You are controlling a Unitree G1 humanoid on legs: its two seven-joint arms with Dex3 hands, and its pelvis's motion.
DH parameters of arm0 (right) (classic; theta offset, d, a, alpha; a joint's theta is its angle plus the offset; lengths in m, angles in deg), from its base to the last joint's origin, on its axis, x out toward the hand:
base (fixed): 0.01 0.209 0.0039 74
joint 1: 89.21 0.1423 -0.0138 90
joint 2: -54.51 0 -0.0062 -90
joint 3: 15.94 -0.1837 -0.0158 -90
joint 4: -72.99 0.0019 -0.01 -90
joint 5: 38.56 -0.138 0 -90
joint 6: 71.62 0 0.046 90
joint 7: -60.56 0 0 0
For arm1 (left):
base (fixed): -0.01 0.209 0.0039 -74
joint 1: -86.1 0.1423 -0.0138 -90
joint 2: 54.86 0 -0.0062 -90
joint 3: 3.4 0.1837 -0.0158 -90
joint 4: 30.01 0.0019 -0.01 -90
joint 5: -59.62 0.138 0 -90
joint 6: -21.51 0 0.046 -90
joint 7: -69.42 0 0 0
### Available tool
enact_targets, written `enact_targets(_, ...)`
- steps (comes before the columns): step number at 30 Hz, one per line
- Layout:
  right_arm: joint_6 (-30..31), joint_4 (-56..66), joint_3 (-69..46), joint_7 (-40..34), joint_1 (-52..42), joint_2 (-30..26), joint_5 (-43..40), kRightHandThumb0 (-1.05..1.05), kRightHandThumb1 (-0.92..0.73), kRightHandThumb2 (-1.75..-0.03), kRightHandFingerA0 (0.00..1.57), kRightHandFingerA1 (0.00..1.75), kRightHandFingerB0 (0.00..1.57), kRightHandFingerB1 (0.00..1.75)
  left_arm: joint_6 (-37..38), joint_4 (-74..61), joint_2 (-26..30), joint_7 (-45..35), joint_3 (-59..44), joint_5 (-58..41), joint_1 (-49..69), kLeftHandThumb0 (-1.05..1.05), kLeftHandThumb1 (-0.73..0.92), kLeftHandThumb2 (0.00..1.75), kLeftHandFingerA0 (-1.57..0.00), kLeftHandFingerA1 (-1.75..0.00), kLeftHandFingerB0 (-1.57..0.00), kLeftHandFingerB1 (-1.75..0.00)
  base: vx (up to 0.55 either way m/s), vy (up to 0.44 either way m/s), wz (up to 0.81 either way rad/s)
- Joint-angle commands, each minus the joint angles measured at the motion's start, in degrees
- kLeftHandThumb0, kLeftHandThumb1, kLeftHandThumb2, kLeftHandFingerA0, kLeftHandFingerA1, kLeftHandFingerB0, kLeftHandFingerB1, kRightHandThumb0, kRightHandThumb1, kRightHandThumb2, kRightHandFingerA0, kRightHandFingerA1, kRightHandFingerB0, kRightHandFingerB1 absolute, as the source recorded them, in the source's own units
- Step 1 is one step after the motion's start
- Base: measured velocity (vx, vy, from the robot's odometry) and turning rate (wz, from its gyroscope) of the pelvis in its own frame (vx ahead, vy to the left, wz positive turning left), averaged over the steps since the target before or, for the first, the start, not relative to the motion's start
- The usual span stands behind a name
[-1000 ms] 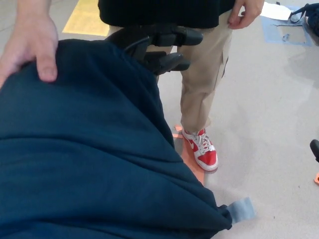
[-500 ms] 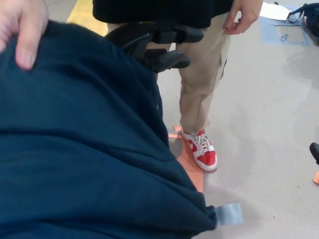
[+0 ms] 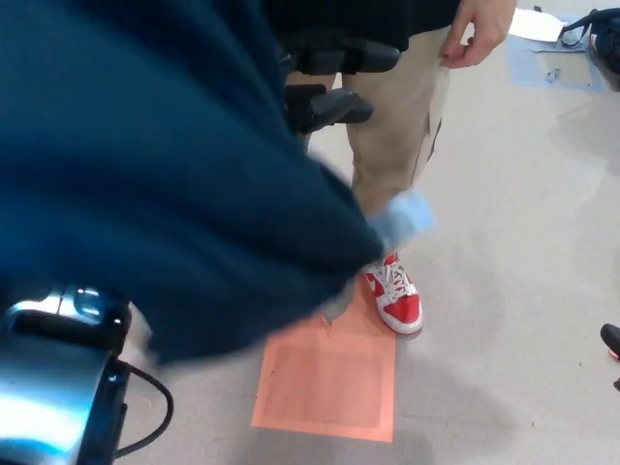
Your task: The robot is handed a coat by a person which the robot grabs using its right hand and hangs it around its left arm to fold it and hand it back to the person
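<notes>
The dark blue coat [image 3: 165, 165] fills the upper left of the head view, blurred and raised off my left arm, with a pale blue patch [image 3: 402, 218] at its lower corner. My left forearm [image 3: 53, 378] now shows bare at the bottom left. Past the coat's edge my left hand [image 3: 329, 82] sticks out, its black fingers apart and holding nothing. At the right edge, only a black sliver of my right hand [image 3: 612, 339] shows. The person's hand on the coat is hidden.
A person in beige trousers [image 3: 392, 136] and a red shoe [image 3: 395, 302] stands close in front, one hand [image 3: 480, 27] hanging at the side. An orange square [image 3: 329, 378] is marked on the grey floor. Papers and a bag lie at the top right.
The coat has gone up and off my left forearm, baring the arm and the orange floor square. The person's hand on the coat has left the view.
</notes>
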Motion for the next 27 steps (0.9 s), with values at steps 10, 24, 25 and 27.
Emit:
enact_targets(10,-2.6,-6.5,3.6,-1.9,-0.2,-3.3,4.4,-0.80,-0.70,-1.06,0.18,0.48,0.00,0.36,-0.3,-3.5,5.1,-2.0,-1.1,-1.4,6.1,-0.35,0.53,1.08,0.00,-0.48,0.00,-0.47,0.00,0.000,0.00)
enact_targets(24,-1.1,-14.1,9.9,-4.4,-0.9,-7.2,10.0,-0.35,-0.55,-1.11,0.01,0.46,0.00,0.46,-2.4,-22.5,15.5,-5.3,-16.2,-12.2,34.0,-0.66,0.83,0.65,-0.17,-0.32,-0.10,-0.24,0.00,0.000,0.00)
enact_targets(25,-0.8,-15.1,10.8,-4.8,-1.1,-7.6,10.9,-0.35,-0.55,-1.10,0.01,0.46,0.00,0.46,-2.0,-22.0,15.4,-5.1,-17.7,-12.9,36.8,-0.69,0.81,0.65,-0.16,-0.31,-0.10,-0.22,0.00,0.000,0.00)
enact_targets(27,0.1,-16.3,12.1,-5.5,-1.3,-8.0,11.8,-0.70,-0.91,-0.67,0.26,0.33,0.16,0.29,0.4,-19.9,15.4,-4.0,-19.2,-12.3,40.7,-0.69,0.81,0.66,-0.16,-0.32,-0.10,-0.23,0.00,0.000,0.00)
